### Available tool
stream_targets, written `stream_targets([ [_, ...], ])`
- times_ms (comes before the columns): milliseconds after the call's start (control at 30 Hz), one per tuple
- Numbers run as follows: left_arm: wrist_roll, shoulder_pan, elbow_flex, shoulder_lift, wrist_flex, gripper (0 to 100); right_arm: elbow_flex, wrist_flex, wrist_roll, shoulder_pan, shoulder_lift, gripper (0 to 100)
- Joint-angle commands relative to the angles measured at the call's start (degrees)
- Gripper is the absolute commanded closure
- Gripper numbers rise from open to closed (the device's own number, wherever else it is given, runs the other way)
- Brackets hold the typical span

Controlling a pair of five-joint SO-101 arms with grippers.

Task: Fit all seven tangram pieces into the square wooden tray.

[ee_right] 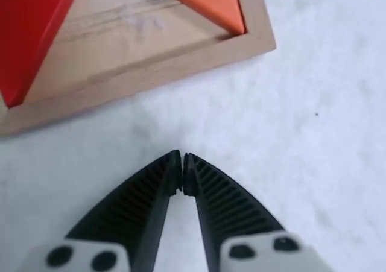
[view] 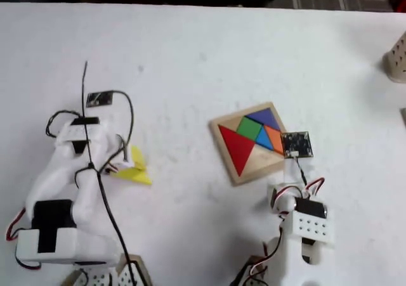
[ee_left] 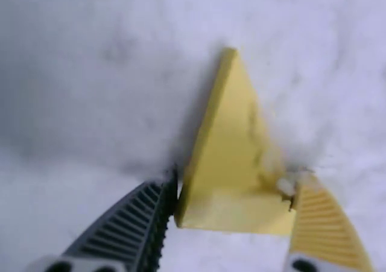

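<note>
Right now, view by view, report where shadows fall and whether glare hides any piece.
High view: even light on the table, only a faint shadow beside the tray, no glare on its pieces. Left wrist view: a dark shadow runs along one long edge of the yellow triangle. Right wrist view: a soft shadow lines the tray's outer wall; the red piece shows no glare.

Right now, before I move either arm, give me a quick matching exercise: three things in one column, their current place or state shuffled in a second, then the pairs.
Things:
1. yellow triangle
2. red triangle
3. right end effector

Places or states:
A. lying inside the wooden tray
B. shut and empty, over bare table beside the tray
C. gripped by the left end effector, outside the tray

Pairs: 1-C; 2-A; 3-B
</note>
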Motion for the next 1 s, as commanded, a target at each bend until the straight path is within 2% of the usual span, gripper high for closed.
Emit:
stream_targets([
  [0,2.11,3.03,-0.88,-0.04,0.70,69,-0.35,-0.75,0.97,-0.22,-1.54,97.8],
  [333,2.29,7.87,-2.20,-0.22,0.44,70,-0.35,-0.75,0.88,-0.22,-1.54,97.8],
  [400,2.29,7.87,-4.04,-0.22,0.44,75,-0.35,-0.75,0.79,-0.22,-1.54,97.8],
  [533,2.11,8.57,-7.21,-0.22,0.70,97,-0.35,-0.75,0.79,-0.22,-1.54,97.8],
  [567,2.11,9.10,-7.38,-0.22,0.79,99,-0.35,-0.75,0.79,-0.22,-1.54,97.8],
  [667,2.11,11.30,-7.30,0.13,0.88,94,-0.35,-0.75,0.79,-0.22,-1.54,97.8],
  [767,2.02,12.35,-7.30,0.13,0.88,98,-0.35,-0.75,0.79,-0.22,-1.54,97.8],
  [967,2.02,12.62,-7.56,-0.22,1.41,98,-0.62,-0.75,0.79,0.48,-1.54,97.9],
])
